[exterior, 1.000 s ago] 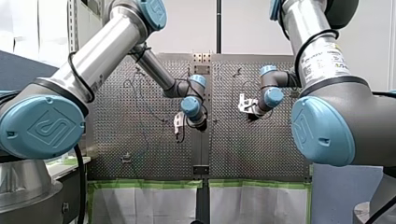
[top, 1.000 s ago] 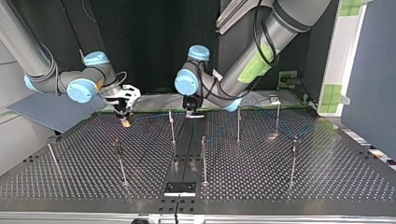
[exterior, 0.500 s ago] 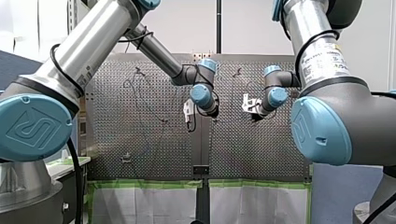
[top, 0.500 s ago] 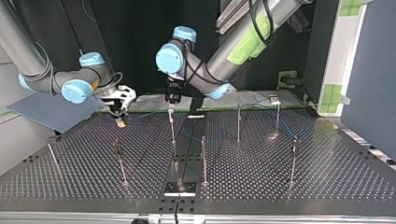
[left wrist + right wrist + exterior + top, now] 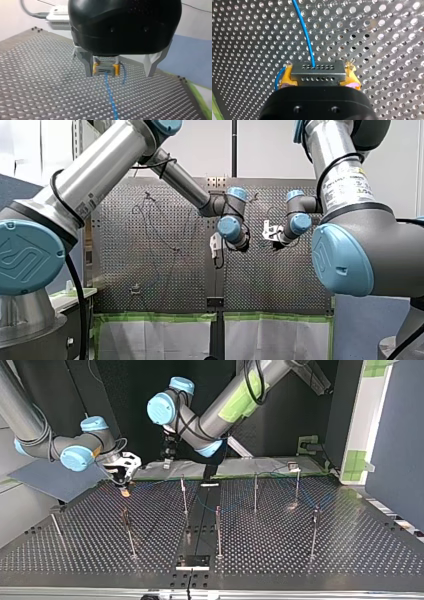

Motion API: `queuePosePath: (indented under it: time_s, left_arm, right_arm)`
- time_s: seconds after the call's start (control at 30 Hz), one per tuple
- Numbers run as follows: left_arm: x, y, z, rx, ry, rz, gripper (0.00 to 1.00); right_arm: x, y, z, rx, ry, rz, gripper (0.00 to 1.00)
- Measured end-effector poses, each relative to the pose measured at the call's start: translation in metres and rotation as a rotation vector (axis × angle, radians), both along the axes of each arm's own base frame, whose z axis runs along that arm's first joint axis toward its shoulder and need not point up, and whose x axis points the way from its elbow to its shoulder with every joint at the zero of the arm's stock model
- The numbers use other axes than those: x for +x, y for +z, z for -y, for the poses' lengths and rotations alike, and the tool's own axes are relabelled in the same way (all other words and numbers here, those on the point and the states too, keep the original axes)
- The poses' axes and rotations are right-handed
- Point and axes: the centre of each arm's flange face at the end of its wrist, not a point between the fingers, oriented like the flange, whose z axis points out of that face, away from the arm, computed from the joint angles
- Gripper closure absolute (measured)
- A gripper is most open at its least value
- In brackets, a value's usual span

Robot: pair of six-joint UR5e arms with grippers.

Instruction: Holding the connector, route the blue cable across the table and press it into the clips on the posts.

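Observation:
In the right wrist view my right gripper (image 5: 319,83) is shut, its yellow pads (image 5: 286,78) clamping the grey connector (image 5: 317,72). The blue cable (image 5: 305,32) leaves the connector and runs off over the perforated table (image 5: 387,50). In the left wrist view my left gripper (image 5: 118,74) is open, its metal fingers (image 5: 86,63) standing wide apart. The held connector (image 5: 106,70) lies just ahead of them, with the cable (image 5: 110,96) trailing back beneath. In the top view my left gripper (image 5: 168,458) hangs near my right gripper (image 5: 124,474) at the far left.
Several thin posts stand on the table, among them one in the middle (image 5: 184,496), one nearer (image 5: 218,529) and one at the right (image 5: 313,530). A black plate (image 5: 192,561) sits at the near edge. A grey sheet (image 5: 50,480) lies off the left side.
My left arm has swung toward the top view's left and lifted off the table, ending close to my right gripper. My right gripper, still holding the connector, has drifted slightly left.

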Motion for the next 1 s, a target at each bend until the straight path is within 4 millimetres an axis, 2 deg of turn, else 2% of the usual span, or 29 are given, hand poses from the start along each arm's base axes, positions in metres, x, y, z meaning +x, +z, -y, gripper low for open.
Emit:
queuePosePath:
  time_s: [0.3, 0.67, 0.8, 1.0]
  left_arm:
    - [0.004, -0.030, 0.019, 0.038, 0.019, -0.065, 0.00]
    - [0.023, -0.062, 0.046, 0.028, 0.068, -0.042, 0.00]
    - [0.034, -0.058, 0.054, -0.002, 0.093, -0.007, 0.00]
    - [0.047, -0.034, 0.065, -0.054, 0.133, 0.053, 0.00]
  right_arm:
    - [-0.001, 0.001, 0.000, 0.003, 0.005, 0.002, 1.00]
    - [0.001, 0.001, -0.001, 0.004, 0.027, 0.011, 1.00]
    - [0.002, 0.001, -0.002, 0.006, 0.036, 0.014, 1.00]
    - [0.002, 0.000, -0.002, 0.006, 0.037, 0.015, 1.00]
